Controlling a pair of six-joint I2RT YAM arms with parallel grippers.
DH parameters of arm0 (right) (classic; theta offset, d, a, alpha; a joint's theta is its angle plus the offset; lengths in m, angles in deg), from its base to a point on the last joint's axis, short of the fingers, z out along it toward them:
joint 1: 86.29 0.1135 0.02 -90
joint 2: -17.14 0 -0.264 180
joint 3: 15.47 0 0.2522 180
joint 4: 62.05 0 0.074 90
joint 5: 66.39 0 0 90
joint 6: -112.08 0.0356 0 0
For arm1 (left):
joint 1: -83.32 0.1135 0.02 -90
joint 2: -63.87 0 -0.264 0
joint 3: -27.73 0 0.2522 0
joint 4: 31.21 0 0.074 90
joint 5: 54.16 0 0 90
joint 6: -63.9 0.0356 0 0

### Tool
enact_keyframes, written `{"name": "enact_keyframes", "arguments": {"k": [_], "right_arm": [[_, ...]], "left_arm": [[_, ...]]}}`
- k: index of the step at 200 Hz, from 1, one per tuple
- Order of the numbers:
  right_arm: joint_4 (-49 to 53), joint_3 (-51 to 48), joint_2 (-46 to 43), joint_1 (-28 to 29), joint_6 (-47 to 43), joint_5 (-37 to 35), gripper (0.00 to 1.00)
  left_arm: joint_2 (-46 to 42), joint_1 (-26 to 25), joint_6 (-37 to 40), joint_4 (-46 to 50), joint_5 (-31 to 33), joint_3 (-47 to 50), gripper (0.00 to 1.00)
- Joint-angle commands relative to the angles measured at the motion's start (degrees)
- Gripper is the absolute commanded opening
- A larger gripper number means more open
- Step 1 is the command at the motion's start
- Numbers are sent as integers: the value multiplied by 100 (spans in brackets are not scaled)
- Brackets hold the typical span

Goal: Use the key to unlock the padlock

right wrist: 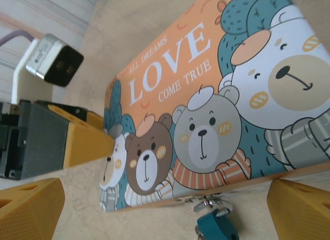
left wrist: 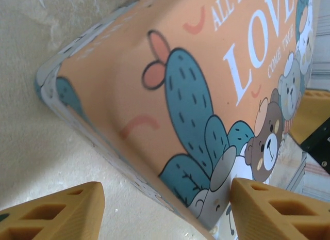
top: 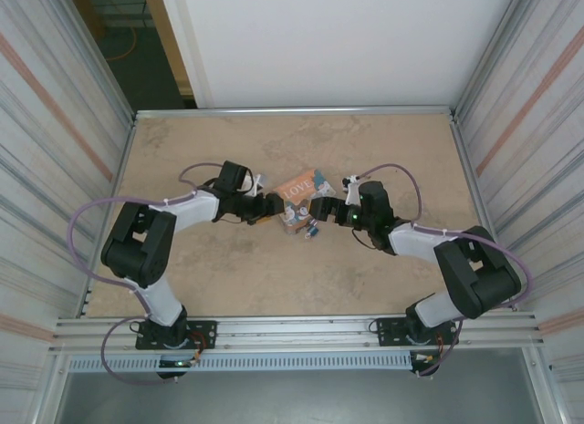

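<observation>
Centrally, padlock (top: 312, 229); marbled table (top: 228, 287) (ribbed walls (top: 55, 123)).

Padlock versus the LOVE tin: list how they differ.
Size: the padlock is far smaller than the tin. Look: the padlock's body is plain teal; the tin has an orange lid printed with bears. Pose: the tin lies flat; the padlock sits at its edge. Both carry teal.

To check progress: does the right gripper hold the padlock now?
No, the padlock hangs free at the LOVE tin's edge, touching neither finger of the right gripper.
</observation>
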Motion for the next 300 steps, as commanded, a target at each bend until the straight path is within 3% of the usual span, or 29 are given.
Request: {"name": "enact_keyframes", "arguments": {"k": [1,92,143,178,225,300], "right_arm": [[-10,263,126,-113,-317,262,99],[113,-341,-509,-340,-628,163,99],[-32,-816,-1008,-640,-801,596,96],[-425,-901,-862,-730,-812,1132,89],[-1106,-743,-8,-706,-615,1571,81],[-1636,-453,971,-435,-730,1454,78]], "left_arm": [[-77,-73,52,469,258,333,65],[-851,-62,10,704,219,96,66],[-1570,4,41,1001,310,-78,64],[-1652,4,-48,981,68,-314,48],[-1200,-61,-129,887,-297,-777,28],[-175,-269,-107,879,-573,-1541,14]]}}
